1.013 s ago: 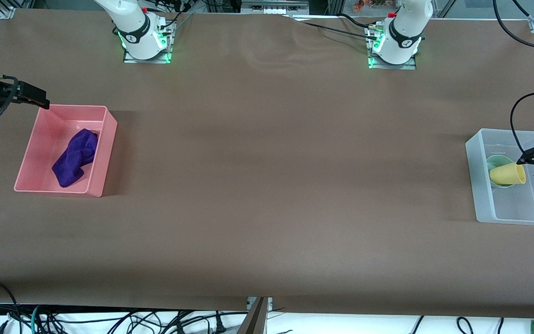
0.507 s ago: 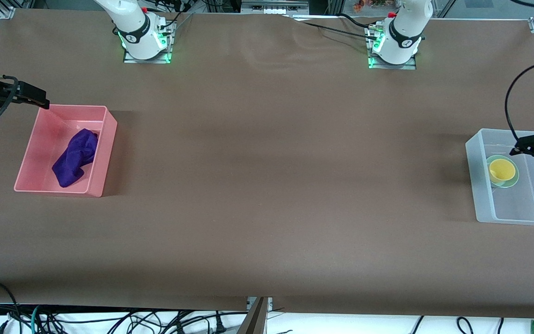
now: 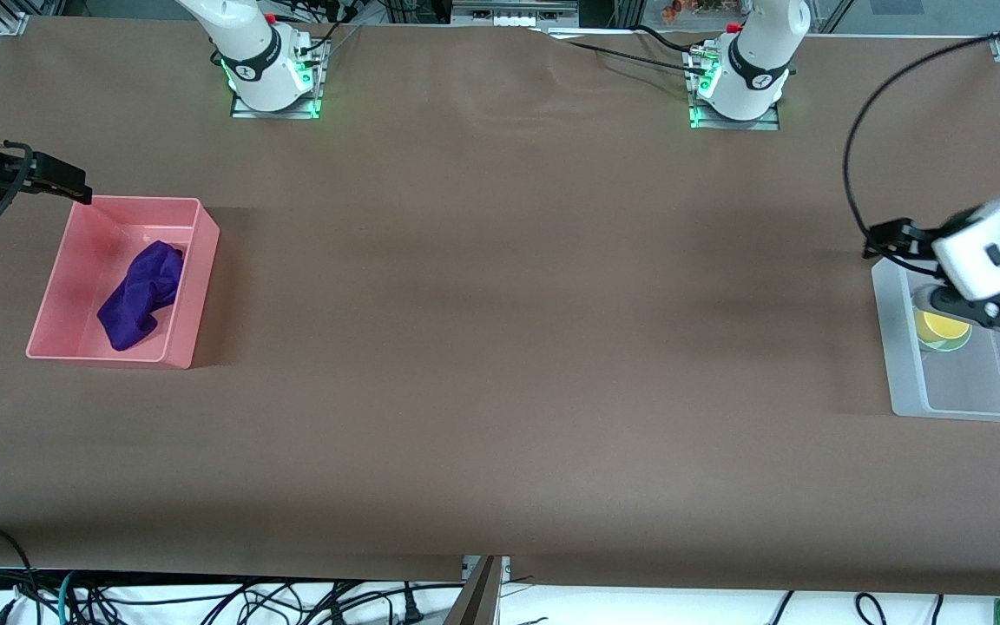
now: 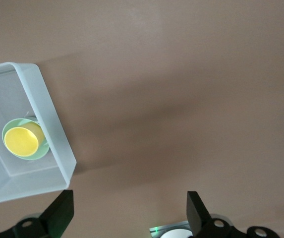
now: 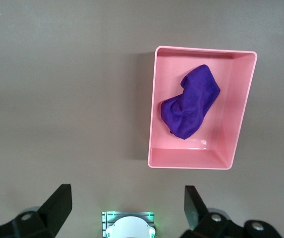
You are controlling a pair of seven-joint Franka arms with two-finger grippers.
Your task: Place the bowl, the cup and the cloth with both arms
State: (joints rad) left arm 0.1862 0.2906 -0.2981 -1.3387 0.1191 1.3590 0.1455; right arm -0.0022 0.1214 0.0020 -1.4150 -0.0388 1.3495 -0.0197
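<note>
Cup (image 3: 942, 326) sits inside bowl (image 3: 945, 340), both in clear bin (image 3: 908, 382) at mid-right edge of front view. Left gripper (image 3: 886, 236) up over the bin's upper corner, jaws spread wide w/ nothing in them. Cloth (image 3: 141, 295) bunched in pink bin (image 3: 196, 286), mid-left of front view. Right gripper (image 3: 62, 180) waits at far-left edge just above pink bin, fingers wide apart, empty

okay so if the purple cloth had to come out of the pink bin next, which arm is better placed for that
Right, likely. The right gripper hangs open by the pink bin holding the cloth. The left gripper, also open, is over the clear bin with the cup in the bowl, at the other table end.
</note>
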